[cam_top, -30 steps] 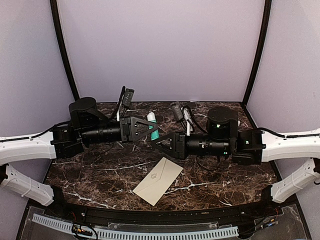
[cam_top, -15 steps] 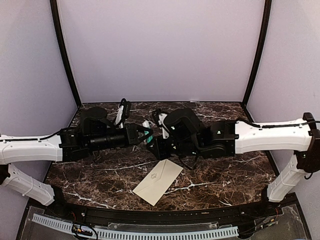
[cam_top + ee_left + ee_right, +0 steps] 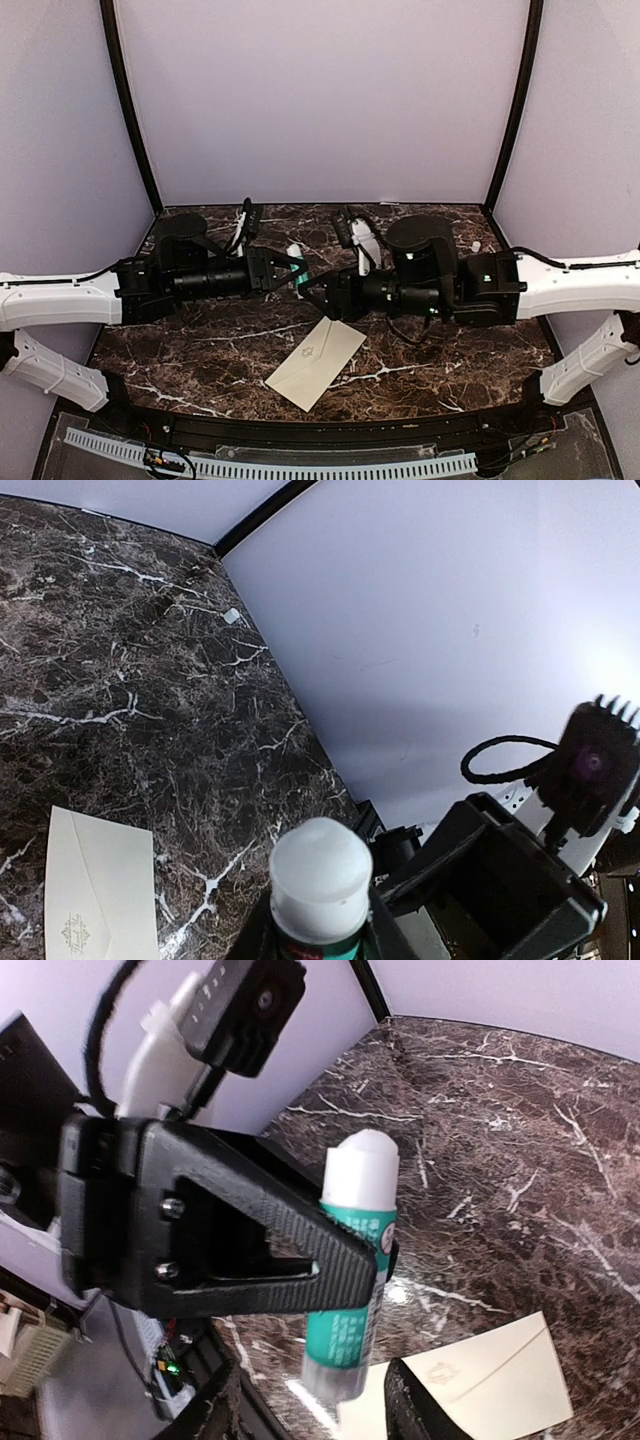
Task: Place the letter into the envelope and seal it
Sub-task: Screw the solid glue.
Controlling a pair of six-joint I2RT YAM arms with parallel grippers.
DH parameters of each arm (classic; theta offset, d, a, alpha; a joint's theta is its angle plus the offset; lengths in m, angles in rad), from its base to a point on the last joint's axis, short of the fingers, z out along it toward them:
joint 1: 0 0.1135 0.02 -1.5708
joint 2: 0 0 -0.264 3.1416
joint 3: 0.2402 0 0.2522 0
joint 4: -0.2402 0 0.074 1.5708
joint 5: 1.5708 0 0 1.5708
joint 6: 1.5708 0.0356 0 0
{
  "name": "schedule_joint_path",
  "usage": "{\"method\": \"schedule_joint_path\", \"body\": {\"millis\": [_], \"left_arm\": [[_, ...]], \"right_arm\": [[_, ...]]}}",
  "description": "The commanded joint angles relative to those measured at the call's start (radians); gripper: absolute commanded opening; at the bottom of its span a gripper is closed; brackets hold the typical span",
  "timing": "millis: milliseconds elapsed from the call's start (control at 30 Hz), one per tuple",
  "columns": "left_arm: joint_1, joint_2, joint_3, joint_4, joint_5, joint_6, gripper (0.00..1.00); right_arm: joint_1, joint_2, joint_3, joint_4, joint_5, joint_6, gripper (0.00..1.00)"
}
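1. Top view, envelope (image 3: pixel 317 362): it is laid flat on the bench (image 3: pixel 200 340) near the front edge, about midway between the arms. The emblem (image 3: pixel 309 351) side is turned up. The long axis is set on a diagonal, from near-left to far-right.
2. Top view, letter: none is seen in any view. Whether it is already inside the envelope cannot be told.
3. Top view, left pincer (image 3: pixel 290 270): it is clamped on a glue stick (image 3: pixel 297 265) and held above the bench, behind the envelope.
4. Top view, right pincer (image 3: pixel 315 288): it is brought tip to tip with the left one. The envelope's far-right corner is found just in front of it, so the right arm is judged the nearer.
5. Left wrist view: the stick's white cap is shown rising between the arm's own fingers. The envelope is seen below and to the left, with its flap folded down. The right pincer is seen close on the right.
6. Right wrist view: the stick is shown gripped at mid-body by the left pincer, slightly tilted, cap up. The right arm's fingers (image 3: pixel 215 1412) are held apart on either side of the stick's lower end, and contact is not confirmed.
7. Judgement: a handover or uncapping of the stick is taken to be in hand, and sealing is not yet done.
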Motion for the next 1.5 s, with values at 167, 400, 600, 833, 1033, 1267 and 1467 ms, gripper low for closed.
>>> {"method": "schedule_joint_path", "body": {"millis": [167, 400, 600, 833, 1033, 1267, 1467], "left_arm": [[0.042, -0.08, 0.05, 0.071, 0.155, 0.078, 0.0], [0.042, -0.103, 0.008, 0.342, 0.378, 0.049, 0.0], [0.044, -0.102, -0.017, 0.464, 0.444, -0.003, 0.0], [0.042, -0.083, -0.018, 0.526, 0.493, -0.032, 0.0], [0.043, -0.091, -0.019, 0.515, 0.498, -0.027, 0.0], [0.042, -0.11, -0.038, 0.495, 0.455, -0.019, 0.0], [0.042, -0.109, -0.047, 0.485, 0.446, -0.021, 0.0]], "right_arm": [[-0.027, -0.236, -0.215, 0.324, -0.186, 0.04, 0.78], [-0.081, -0.241, -0.33, 0.675, -0.391, 0.115, 0.83], [-0.075, -0.143, -0.269, 0.799, -0.543, 0.129, 0.81], [-0.055, -0.065, -0.221, 0.88, -0.563, 0.145, 0.72], [-0.051, -0.042, -0.193, 0.866, -0.569, 0.137, 0.59], [-0.049, -0.031, -0.188, 0.876, -0.6, 0.141, 0.42], [-0.048, -0.019, -0.187, 0.868, -0.61, 0.143, 0.36]]}}
